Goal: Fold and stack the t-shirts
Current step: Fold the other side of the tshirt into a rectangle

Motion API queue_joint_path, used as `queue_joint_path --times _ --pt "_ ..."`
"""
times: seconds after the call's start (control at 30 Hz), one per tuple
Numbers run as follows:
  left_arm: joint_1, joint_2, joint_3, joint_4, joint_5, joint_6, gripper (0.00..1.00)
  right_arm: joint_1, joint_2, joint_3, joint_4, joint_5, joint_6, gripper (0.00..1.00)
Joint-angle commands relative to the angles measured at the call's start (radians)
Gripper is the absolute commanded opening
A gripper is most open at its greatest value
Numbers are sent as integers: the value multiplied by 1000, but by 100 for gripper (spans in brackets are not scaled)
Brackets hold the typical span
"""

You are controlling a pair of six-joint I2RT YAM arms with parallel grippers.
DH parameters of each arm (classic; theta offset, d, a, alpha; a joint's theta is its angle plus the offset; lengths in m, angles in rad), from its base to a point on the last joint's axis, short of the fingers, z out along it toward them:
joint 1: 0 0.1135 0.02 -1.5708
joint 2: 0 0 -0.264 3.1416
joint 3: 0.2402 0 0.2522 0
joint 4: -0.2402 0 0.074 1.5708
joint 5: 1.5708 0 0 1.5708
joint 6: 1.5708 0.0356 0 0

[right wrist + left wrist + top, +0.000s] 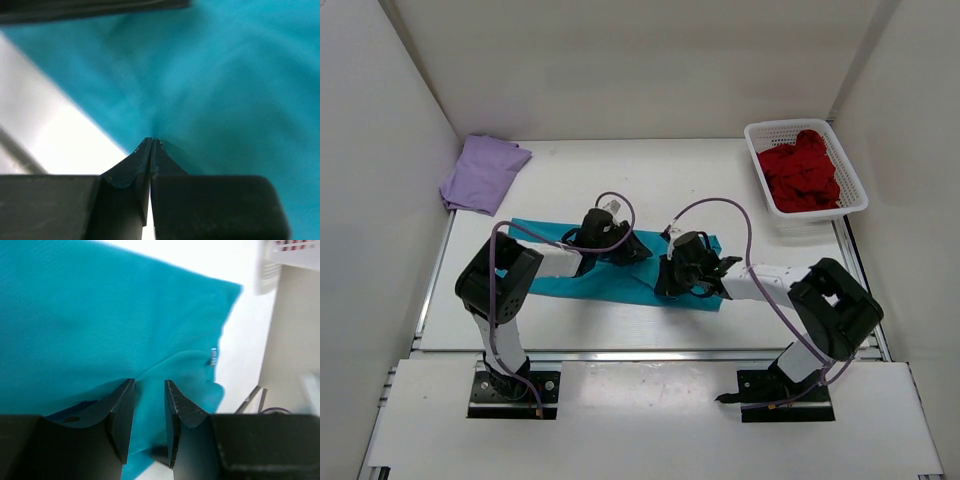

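Note:
The teal t-shirt (542, 240) lies spread across the middle of the table. My left gripper (620, 246) sits low on the shirt's upper middle; in the left wrist view it (150, 384) is open, with teal cloth (100, 315) showing between the parted jaws. My right gripper (674, 280) is at the shirt's right part. It (151, 141) is shut, pinching the teal cloth (225, 75), whose wrinkles run to its tips. The lavender t-shirt (480, 172) lies folded at the far left. The dark red t-shirt (803, 170) is bunched in the basket.
The white mesh basket (790, 125) stands at the far right against the wall, and its blurred corner (295, 250) shows in the left wrist view. White walls close the table on three sides. Both arms' purple cables loop above the teal shirt.

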Motion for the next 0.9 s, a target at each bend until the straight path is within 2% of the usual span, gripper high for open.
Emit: queue_joint_path --times 0.0,0.1,0.27,0.37,0.67,0.77,0.87 --pt "13 -26 -36 5 16 5 41 6 -83 -14 -11 29 5 0" --pt "24 -54 -87 13 7 8 40 -31 -120 -42 1 28 5 0" --pt "45 -140 -160 33 -16 18 41 -20 -117 -103 20 36 21 0" --pt "29 -163 -162 22 3 17 41 0 -114 -139 20 60 39 0" --pt "-19 -215 -168 10 15 12 42 24 -238 -134 -37 115 39 0" --pt "-49 -213 -206 24 18 15 41 56 -223 -157 -26 86 65 0" --pt "-31 -194 -247 48 41 8 41 60 -182 -165 -3 71 76 0"
